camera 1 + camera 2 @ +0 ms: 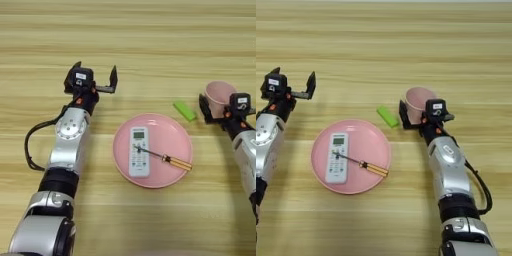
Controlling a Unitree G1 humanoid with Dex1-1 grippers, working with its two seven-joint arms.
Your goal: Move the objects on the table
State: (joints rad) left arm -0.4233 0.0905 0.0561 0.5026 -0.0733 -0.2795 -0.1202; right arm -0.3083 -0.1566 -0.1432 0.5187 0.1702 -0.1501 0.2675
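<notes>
Pink cup (pixel 417 100) stands upright on the table (pixel 150 40), right of centre, w/ the right gripper (pixel 415 111) around it: one black finger (pixel 403 116) shows on the cup's left side, just against the wall, the other is hidden behind the gripper's body. Fingers are still open around the cup, and its base seems to rest on the wood.

White remote (pixel 138 151) lies flat inside the pink plate (pixel 175 137), on the plate's left half, long axis running near-far, small screen at the far end, buttons toward the near end. Thin screwdriver (pixel 165 158) lies across the plate too: metal tip rests on the remote approx. at its middle, shaft runs right and slightly near, amber handle ends close to the plate's right-near rim. Plate sits about mid-table, near side.

Small flat green block (pixel 184 110) lies on the bare wood just beyond the plate's far-right rim, between plate and cup, touching neither as far as can be seen; set at an angle.

Left gripper (pixel 95 80) is far-left of the plate, well apart from it, over bare table. Its two black fingers stand wide apart, nothing between them. Left arm runs back toward the near-left corner, w/ a black cable looping beside it. Right arm runs from the cup to the near-right edge.
</notes>
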